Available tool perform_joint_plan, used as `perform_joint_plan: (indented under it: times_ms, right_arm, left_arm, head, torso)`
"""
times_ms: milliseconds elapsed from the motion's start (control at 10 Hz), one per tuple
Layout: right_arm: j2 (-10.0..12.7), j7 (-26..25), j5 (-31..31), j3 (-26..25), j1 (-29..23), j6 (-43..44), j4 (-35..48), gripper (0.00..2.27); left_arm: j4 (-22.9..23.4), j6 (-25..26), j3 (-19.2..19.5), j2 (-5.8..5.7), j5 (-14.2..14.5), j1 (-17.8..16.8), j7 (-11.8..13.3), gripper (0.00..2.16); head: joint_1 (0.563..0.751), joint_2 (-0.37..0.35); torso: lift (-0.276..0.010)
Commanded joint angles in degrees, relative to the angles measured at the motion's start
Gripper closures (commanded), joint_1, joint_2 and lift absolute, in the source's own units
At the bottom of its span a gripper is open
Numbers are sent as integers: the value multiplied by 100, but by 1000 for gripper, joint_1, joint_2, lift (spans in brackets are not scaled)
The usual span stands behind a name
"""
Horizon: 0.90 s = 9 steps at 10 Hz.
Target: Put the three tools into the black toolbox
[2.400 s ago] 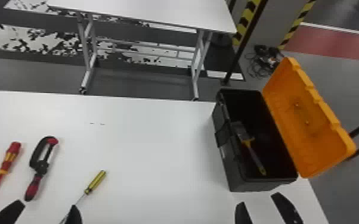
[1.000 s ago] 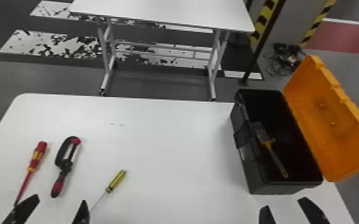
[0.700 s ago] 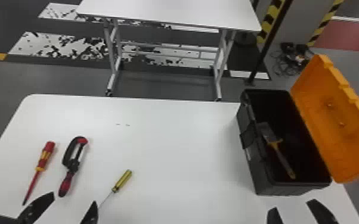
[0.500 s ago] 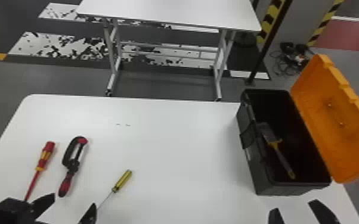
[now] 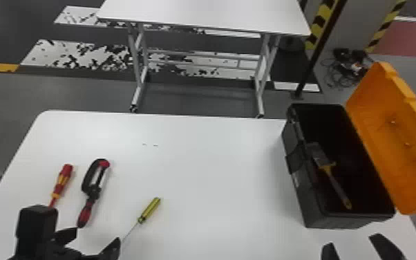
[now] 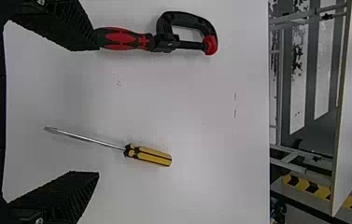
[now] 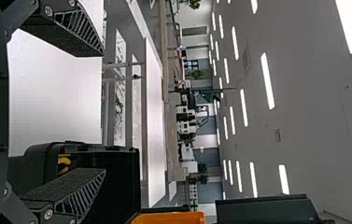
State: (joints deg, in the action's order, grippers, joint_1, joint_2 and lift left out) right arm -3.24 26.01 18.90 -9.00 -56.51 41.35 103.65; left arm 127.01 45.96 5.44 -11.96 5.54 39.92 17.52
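Left fingers [image 6: 71,193] stand spread near the yellow screwdriver [image 6: 130,150] on the tabletop [image 5: 214,193]; best center them over its handle [image 6: 152,156] and close squarely; right fingers [image 7: 73,189] gape near the toolbox [image 5: 310,200].

Left tool [image 5: 97,235], right tool [image 5: 351,240], both splayed

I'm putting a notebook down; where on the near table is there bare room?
The widest bare patch of table lies between the yellow screwdriver and the toolbox. Crowded: the left side, with the red screwdriver, clamp and left hand close together.
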Motion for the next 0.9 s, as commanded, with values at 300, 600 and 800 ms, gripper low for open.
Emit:
perform_joint_plan:
  times_ms: [300,600,800]
  right_arm:
    - [-151,1,0,56,105,-35,6,120]
    - [-265,-8,18,100,158,-71,6,120]
    - [-309,-8,18,135,158,-71,6,120]
  left_arm:
    - [0,1482,-34,9,-185,-573,85,36]
    - [272,2255,-60,9,-273,-705,111,36]
    - [360,2466,-104,18,-290,-802,226,36]
  head:
    - [695,-56]
    - [695,-32]
    - [695,-30]
  torso:
    - [-51]
    - [-51]
    - [-51]
